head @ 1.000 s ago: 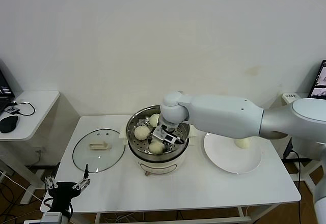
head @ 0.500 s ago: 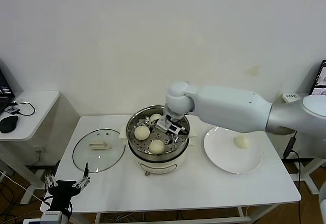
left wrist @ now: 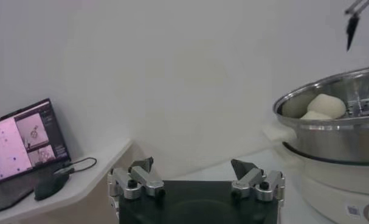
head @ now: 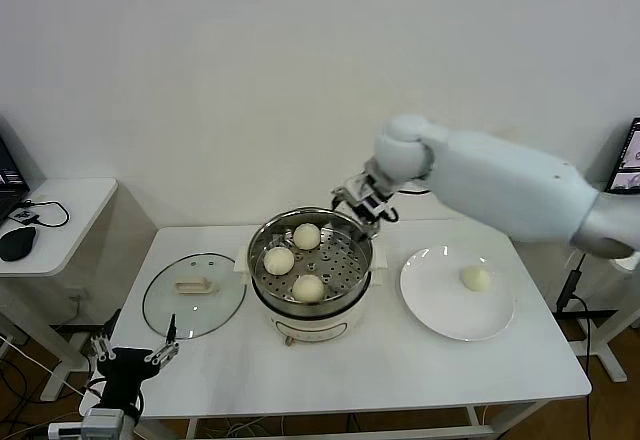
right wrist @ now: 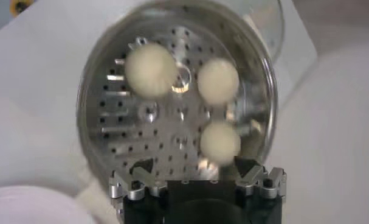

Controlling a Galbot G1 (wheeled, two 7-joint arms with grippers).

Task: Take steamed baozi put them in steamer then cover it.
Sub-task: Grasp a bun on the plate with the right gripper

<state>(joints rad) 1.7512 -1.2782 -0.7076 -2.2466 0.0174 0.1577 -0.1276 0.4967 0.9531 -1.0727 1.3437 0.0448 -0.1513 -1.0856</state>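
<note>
The steel steamer (head: 352, 280) stands on its cream base at the table's middle. Three cream-white baozi lie on its perforated tray: one at the back (head: 306, 236), one at the left (head: 278, 260), one at the front (head: 308, 288). A fourth baozi (head: 476, 279) lies on the white plate (head: 440, 310) to the right. My right gripper (head: 362, 200) hangs open and empty above the steamer's back right rim. In the right wrist view the three baozi (right wrist: 150, 69) show below the open gripper (right wrist: 195, 169). My left gripper (head: 132, 360) is parked, open and empty, off the table's front left corner.
The round glass lid (head: 193, 293) with its cream handle lies flat on the table left of the steamer. A side desk (head: 60, 215) with a mouse and a laptop stands at far left; the left wrist view shows the laptop (left wrist: 27, 135).
My right gripper has risen out of the steamer and moved back and to the right, empty. A third baozi now lies uncovered at the steamer's back. The left arm has not moved.
</note>
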